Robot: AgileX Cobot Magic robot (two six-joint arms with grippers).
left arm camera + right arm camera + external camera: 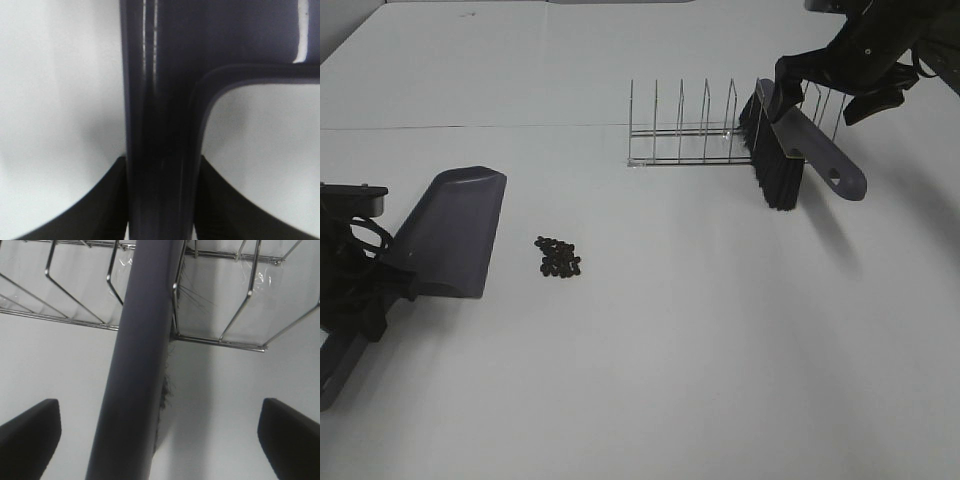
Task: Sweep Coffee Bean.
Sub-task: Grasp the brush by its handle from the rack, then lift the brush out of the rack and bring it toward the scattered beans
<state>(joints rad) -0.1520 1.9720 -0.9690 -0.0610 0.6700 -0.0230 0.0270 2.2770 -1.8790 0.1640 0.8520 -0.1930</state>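
Exterior high view, nearest first: the left arm lies low along the near left corner of the table (700, 380), its wrist turned inward. The left gripper (370, 285) is clamped on the handle of the grey dustpan (455, 230). In the left wrist view both black fingers (107, 200) press against the sides of that handle. The pan rests flat on the table and stretches away from the gripper toward the far side.

Just to the right of the pan, not touching it, the coffee bean (559, 257) lies as one small tight heap on the bare surface. White table spreads open to the right of the heap and toward the near edge.

Farther back stands a wire rack (685, 162). At its right end the brush (810, 140) is upright, bristles down on the table, with its grey handle slanting out toward the near right. The right arm reaches down from the far right corner, and the right gripper (835, 85) is poised over the top of the brush. In the right wrist view its fingers (30, 440) stand wide apart, with the handle between them and touched by neither.
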